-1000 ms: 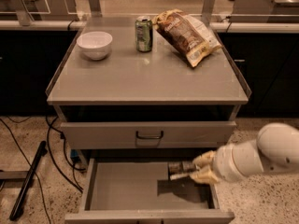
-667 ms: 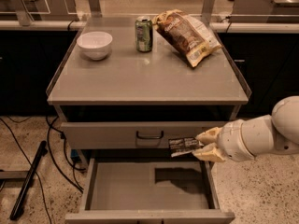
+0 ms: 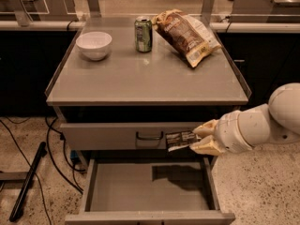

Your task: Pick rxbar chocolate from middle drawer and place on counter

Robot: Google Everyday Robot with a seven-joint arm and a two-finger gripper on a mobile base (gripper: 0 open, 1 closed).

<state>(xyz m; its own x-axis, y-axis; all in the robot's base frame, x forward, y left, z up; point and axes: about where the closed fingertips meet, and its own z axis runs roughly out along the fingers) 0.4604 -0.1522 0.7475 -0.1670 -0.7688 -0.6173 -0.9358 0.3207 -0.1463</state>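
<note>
My gripper [image 3: 202, 138] is shut on the rxbar chocolate [image 3: 180, 140], a small flat black bar with white print. It holds the bar level in front of the closed upper drawer front, above the right part of the open middle drawer [image 3: 149, 192]. The drawer's grey floor shows only the bar's shadow. The counter [image 3: 145, 76] lies above and behind the bar. My white arm reaches in from the right edge.
On the counter stand a white bowl [image 3: 94, 44] at the back left, a green can [image 3: 143, 34] at the back middle and a brown-and-yellow chip bag [image 3: 185, 35] at the back right. Cables and a dark bar lie on the floor at the left.
My gripper has lifted the bar out of the middle drawer, up to the height of the upper drawer front. The drawer floor is now bare.
</note>
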